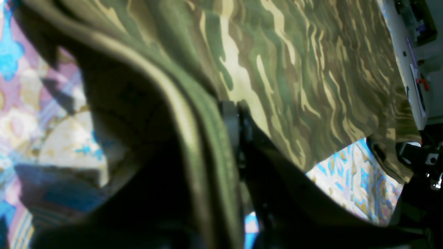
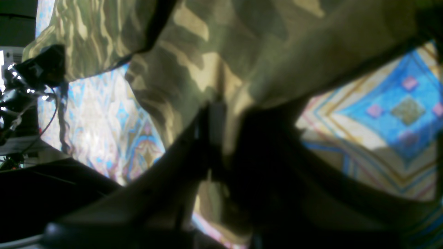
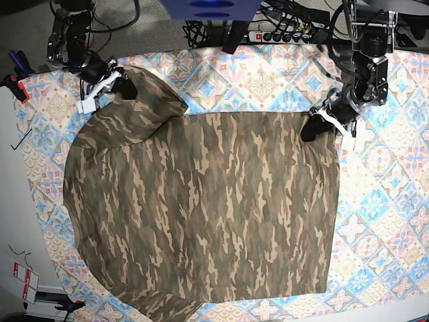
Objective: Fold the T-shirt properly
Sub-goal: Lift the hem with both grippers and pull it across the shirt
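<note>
Lay spread on the patterned cloth (image 3: 395, 221): T-shirt (image 3: 201, 201), soft, light, floppy. Left gripper (image 3: 314, 125) and right gripper (image 3: 124, 86) both clamped shut on far corners; best held at hems

We count one T-shirt (image 3: 201, 201), a camouflage one, spread over one tile-patterned cloth (image 3: 389, 221) that shows around it on every side. We count two grippers at the shirt's far edge: the right gripper (image 3: 126, 87) at its far left corner and the left gripper (image 3: 314, 127) at its far right corner. Beyond the shirt's far edge lies one power strip (image 3: 281, 32).
</note>
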Tool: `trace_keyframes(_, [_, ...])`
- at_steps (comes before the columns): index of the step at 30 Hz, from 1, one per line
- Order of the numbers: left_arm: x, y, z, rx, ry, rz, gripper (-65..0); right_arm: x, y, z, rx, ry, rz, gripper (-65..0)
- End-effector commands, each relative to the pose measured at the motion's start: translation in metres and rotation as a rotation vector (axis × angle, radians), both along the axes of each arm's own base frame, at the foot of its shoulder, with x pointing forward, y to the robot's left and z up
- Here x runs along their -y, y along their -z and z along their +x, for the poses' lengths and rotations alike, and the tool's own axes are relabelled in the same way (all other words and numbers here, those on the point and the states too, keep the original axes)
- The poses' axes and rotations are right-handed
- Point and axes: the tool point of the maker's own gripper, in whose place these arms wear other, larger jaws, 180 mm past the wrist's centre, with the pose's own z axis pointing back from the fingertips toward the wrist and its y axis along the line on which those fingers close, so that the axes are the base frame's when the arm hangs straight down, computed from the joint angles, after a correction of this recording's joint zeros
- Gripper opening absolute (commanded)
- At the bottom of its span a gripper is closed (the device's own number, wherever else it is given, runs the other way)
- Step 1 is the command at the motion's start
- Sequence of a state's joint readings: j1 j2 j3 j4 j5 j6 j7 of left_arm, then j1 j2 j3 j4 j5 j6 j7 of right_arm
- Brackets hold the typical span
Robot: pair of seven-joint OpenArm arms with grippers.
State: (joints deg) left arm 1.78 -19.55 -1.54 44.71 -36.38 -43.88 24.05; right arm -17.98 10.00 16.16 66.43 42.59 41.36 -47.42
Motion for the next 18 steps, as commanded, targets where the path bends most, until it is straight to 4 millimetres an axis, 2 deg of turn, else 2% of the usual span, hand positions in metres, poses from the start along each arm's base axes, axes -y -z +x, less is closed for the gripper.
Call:
trace_keyframes(1, [-0.005,0.067,-0.164,-0.624,0.426,0.242,-62.0,-0.012,0.031,-0.064,-0.240,-0.167,-0.069,-64.8])
trace_keyframes(4, [-0.006,0.067,-0.167,-0.630,0.426,0.243,-62.0,-0.008,0.031,-0.061,-0.228,-0.157,-0.076,-64.8])
trace_keyframes(9, [-0.025,0.066,-0.181,-0.654,0.356,0.244,-62.0,0.002,0.027,-0.053,-0.189,-0.135,-0.097,-64.8])
trace_keyframes(11, [-0.026,0.066,-0.179,-0.642,0.343,0.244,-62.0,0.012,0.025,-0.056,-0.181,-0.135,-0.121,-64.8])
trace_keyframes(18, [-0.036,0.067,-0.204,-0.670,0.332,0.250,-62.0,0.015,0.002,-0.047,-0.069,-0.134,-0.163,-64.8])
